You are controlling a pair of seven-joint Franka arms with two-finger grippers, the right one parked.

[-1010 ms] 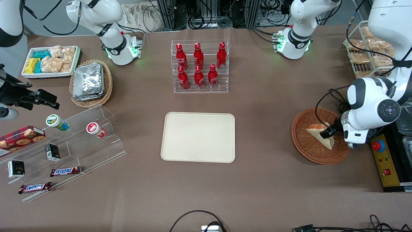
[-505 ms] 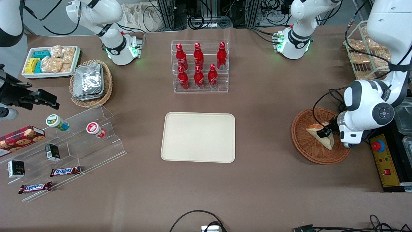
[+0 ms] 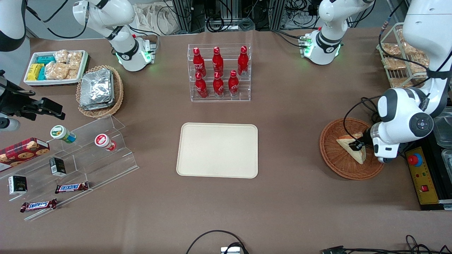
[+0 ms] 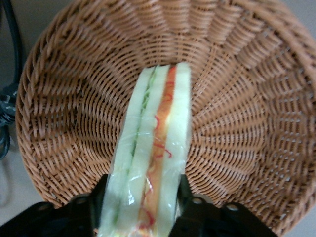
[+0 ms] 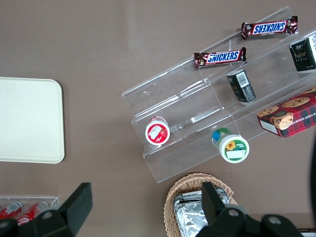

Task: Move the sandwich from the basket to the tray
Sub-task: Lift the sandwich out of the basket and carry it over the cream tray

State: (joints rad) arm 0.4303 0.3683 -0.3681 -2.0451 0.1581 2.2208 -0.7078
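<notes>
At the right edge of the front view, the working arm's hand (image 3: 357,144) sits low inside the basket (image 3: 333,160), and its two fingers are closed narrowly on the sandwich (image 3: 349,147). The wrist view confirms it: the dark fingers (image 4: 183,197) press against both bread faces of the sandwich (image 4: 153,163), whose filling edge points toward the camera, with the woven basket (image 4: 64,123) spread beneath.

Compared with a second ago, the arm's white wrist housing has come down and shifted a little toward the middle of the frame, and the wedge has moved slightly with it. Over the last half second almost nothing differs, which reads as the grip settling and not a lift under way. The sandwich looks as if it rests on or just above the weave; the pictures do not settle whether it has left the basket floor.

So the grasp appears made, and the carrying part remains. The tray (image 3: 217,150) lies bare at the centre of the bench (image 3: 289,197), well apart from the basket, toward the parked arm's end. The next move probably calls for a lift clear of the basket rim before any sideways travel, since the soft bread could slip or deform between the fingers.
</notes>
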